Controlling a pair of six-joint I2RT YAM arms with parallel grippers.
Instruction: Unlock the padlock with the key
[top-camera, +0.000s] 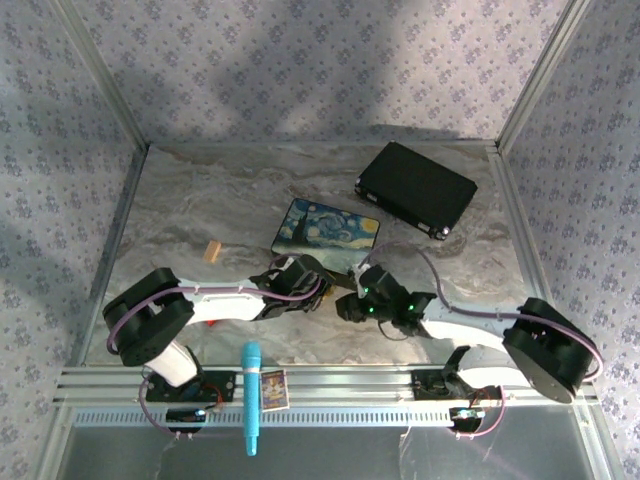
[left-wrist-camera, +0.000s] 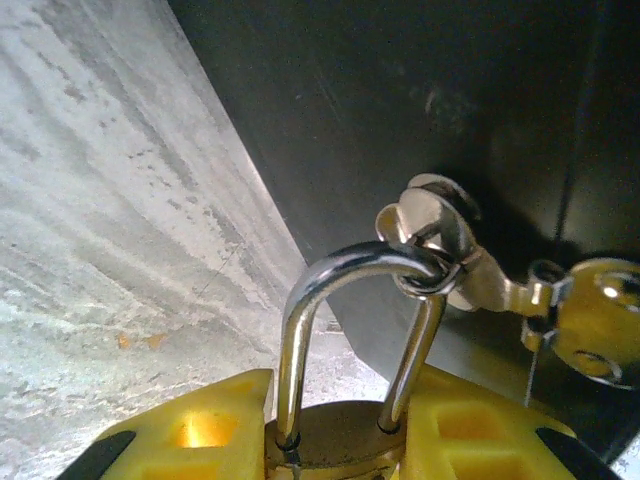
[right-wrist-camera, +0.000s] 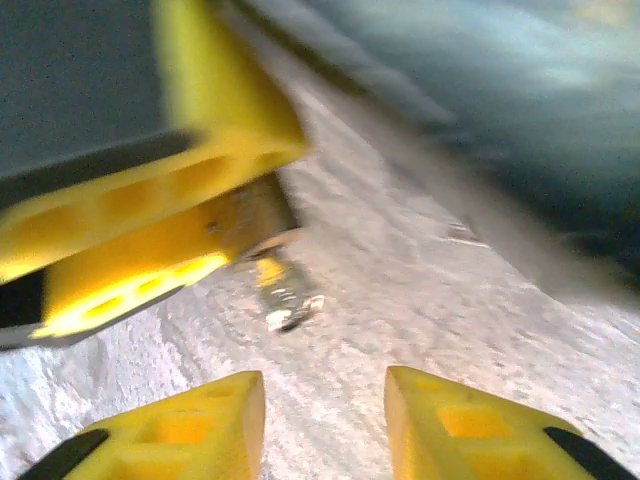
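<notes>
Padlock (left-wrist-camera: 332, 446): held in left pincer (left-wrist-camera: 338, 405), shackle up; key (right-wrist-camera: 287, 303): blurred, ahead of right pincer (right-wrist-camera: 325, 420), part-open, empty.

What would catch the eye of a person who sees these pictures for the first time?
In the left wrist view, the bright shackle of the padlock rises between the yellow fingers of the left gripper, hooked through a metal hasp at the right. From above, the Starry Night box stands out at the middle of the marbled table, a black case behind it to the right.
</notes>
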